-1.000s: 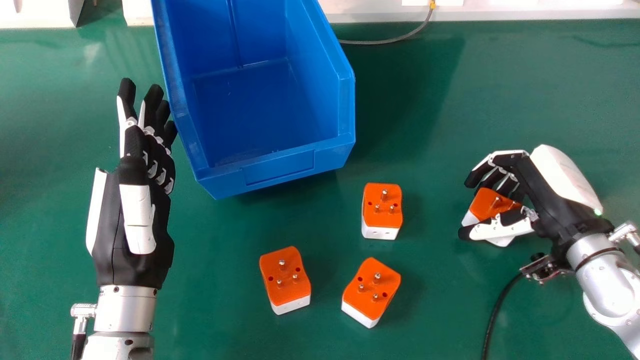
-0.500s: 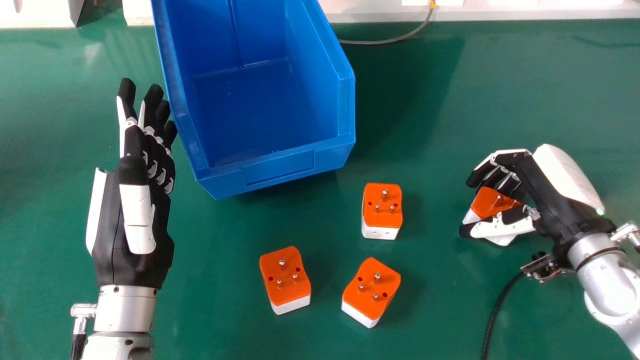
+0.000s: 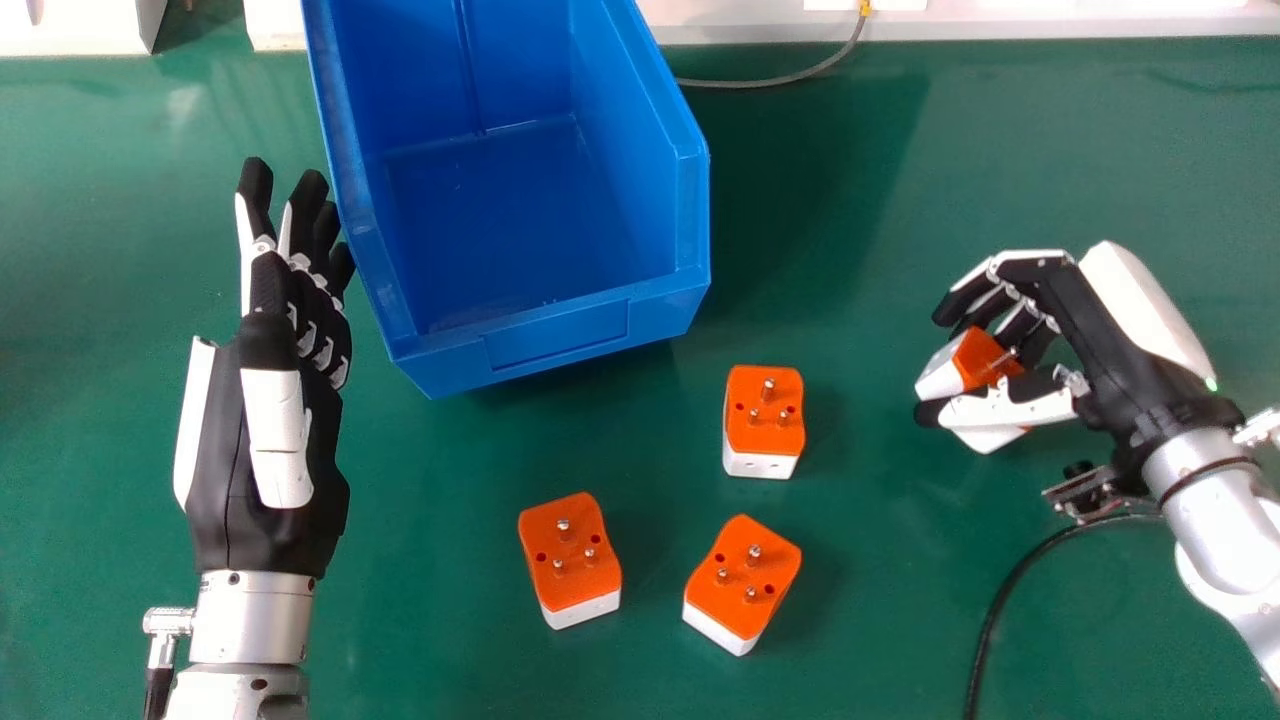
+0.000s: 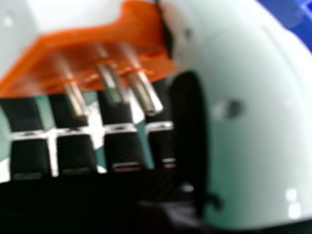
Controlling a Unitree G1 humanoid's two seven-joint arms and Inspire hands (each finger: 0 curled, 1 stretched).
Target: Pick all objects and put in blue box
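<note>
In the head view my right hand (image 3: 1110, 340) is at the right, fingers and thumb curled round an orange-and-white plug adapter (image 3: 980, 358), which is tilted. The right hand view has that adapter (image 4: 141, 29) close up, its metal pins pointing toward the palm, beside the thumb of my right hand (image 4: 253, 112). Three more adapters lie pins up on the table: one (image 3: 765, 410) in front of the blue box (image 3: 555, 340), one (image 3: 570, 555) and another (image 3: 743, 580) nearer the robot. My left hand (image 3: 275, 430) stays left of the box, its fingers straight.
The green table (image 3: 1050, 160) stretches beyond the right hand. A thin cable (image 3: 780, 82) runs from behind the box to the pale ledge (image 3: 1050, 22) at the back. A black cable (image 3: 1000, 590) hangs from the right wrist.
My right hand has moved up and toward the table's back with the adapter, which has tipped over in its hold. The left hand and the other adapters have kept their places.
</note>
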